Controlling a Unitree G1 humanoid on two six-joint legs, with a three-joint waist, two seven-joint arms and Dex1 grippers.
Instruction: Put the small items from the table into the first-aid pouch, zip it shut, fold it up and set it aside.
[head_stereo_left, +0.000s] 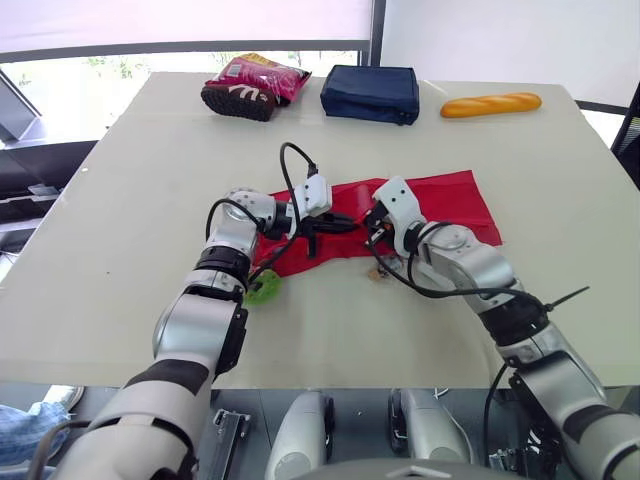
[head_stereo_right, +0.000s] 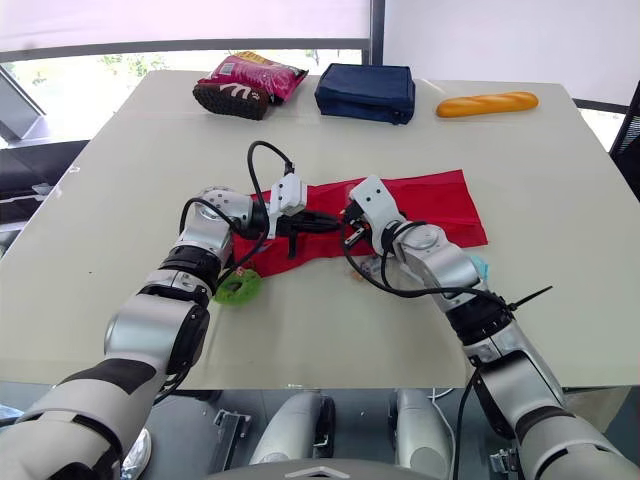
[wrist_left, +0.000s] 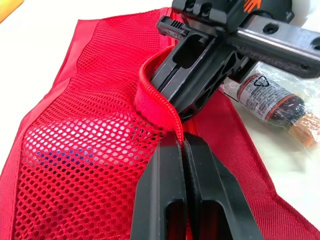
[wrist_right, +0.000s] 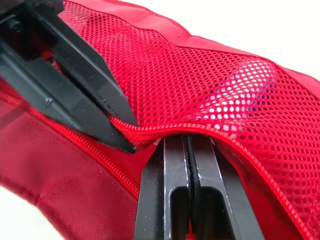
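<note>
Pouch (wrist_left: 75, 150) of red mesh cloth; table (head_stereo_left: 130, 180) smooth and matt.

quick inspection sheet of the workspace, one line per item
surface: beige table, pouch and loose items on it
job's things: red mesh pouch unfolded; green item and small tube outside it
clutter: snack bag, navy bag, bread loaf along the far edge
grippers: left gripper shut on the pouch's zip edge, right gripper shut under that edge in the pouch's opening
cables: black cable loops above the left wrist
surroundings: window beyond the table
</note>
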